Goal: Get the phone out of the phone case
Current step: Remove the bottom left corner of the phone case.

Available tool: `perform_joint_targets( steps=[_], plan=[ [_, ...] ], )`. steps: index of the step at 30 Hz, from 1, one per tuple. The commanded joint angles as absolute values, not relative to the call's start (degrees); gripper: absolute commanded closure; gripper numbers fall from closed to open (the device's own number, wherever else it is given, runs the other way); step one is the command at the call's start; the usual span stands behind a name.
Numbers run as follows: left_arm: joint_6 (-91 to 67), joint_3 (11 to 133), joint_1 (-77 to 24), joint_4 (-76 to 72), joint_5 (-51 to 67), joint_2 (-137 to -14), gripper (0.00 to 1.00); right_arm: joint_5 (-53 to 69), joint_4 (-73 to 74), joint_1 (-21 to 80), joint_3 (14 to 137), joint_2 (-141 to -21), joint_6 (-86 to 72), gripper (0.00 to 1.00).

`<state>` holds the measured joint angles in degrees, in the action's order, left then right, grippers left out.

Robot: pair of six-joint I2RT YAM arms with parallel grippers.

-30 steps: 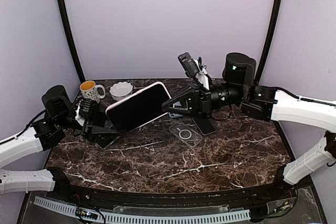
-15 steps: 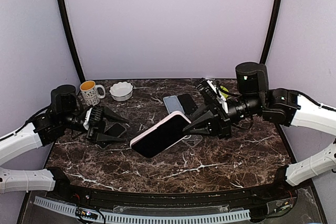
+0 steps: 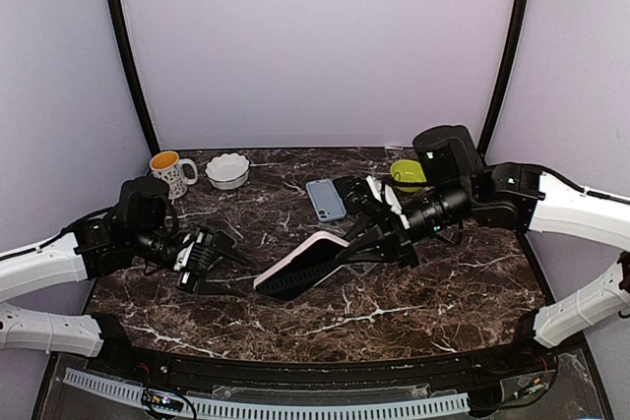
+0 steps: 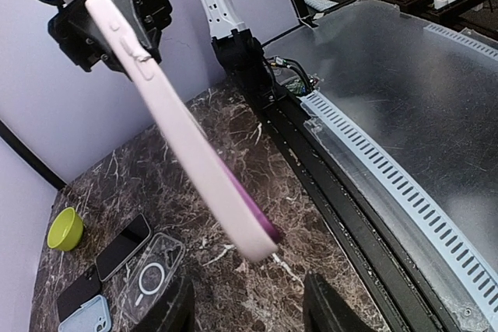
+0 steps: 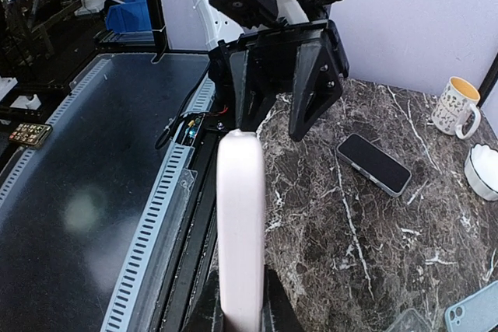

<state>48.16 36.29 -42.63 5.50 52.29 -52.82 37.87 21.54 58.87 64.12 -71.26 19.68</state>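
Note:
The phone, dark screen to the front, sits in a pale pink phone case and hangs tilted well above the marble. My right gripper is shut on its far right end. In the right wrist view the case stands edge-on between that gripper's fingers. A purple strip of the phone shows along the case's edge. My left gripper is open a little left of the phone's low end, touching nothing. In the left wrist view its fingers stand apart below the case's tip.
A mug and a white bowl stand at the back left. A light blue case and a green bowl lie behind the phone. A clear case and a black phone lie on the table.
The right gripper has swung the cased phone lower, still well above the table. The left gripper, at the phone's left end a second ago, stands apart and has moved right.

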Motion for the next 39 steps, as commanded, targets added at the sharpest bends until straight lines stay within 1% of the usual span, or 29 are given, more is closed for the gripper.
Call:
perform_joint_targets(
  steps=[1, 7, 13, 20, 25, 30, 36, 39],
  plan=[
    [49.6, 34.5, -44.4, 3.6, 50.9, -52.8, 0.51, 39.2, 16.9, 59.7, 68.2, -72.5, 22.2, 1.0],
    [50.5, 34.6, -45.8, 4.2, 50.1, -54.2, 0.56, 39.8, 15.9, 59.9, 68.9, -74.1, 22.6, 1.0],
    [50.5, 33.9, -46.6, 2.1, 50.3, -53.8, 0.65, 40.2, 15.7, 60.0, 69.5, -75.5, 22.9, 1.0],
    [51.0, 33.6, -47.2, 1.9, 50.1, -53.9, 0.69, 40.3, 16.1, 60.5, 70.1, -76.5, 23.6, 1.0],
    [52.2, 33.6, -47.6, 2.3, 49.8, -53.9, 0.75, 41.1, 17.4, 61.0, 70.7, -77.3, 24.6, 1.0],
    [52.9, 34.1, -48.4, 3.9, 49.7, -54.5, 0.75, 42.0, 18.7, 61.2, 71.2, -77.3, 26.8, 1.0],
    [55.5, 34.4, -52.1, 6.3, 45.5, -55.6, 0.71, 45.2, 22.2, 62.3, 72.3, -77.9, 32.4, 1.0],
    [56.8, 34.6, -54.0, 7.3, 43.7, -56.1, 0.7, 45.7, 24.5, 63.7, 73.4, -79.0, 34.8, 1.0]
  ],
)
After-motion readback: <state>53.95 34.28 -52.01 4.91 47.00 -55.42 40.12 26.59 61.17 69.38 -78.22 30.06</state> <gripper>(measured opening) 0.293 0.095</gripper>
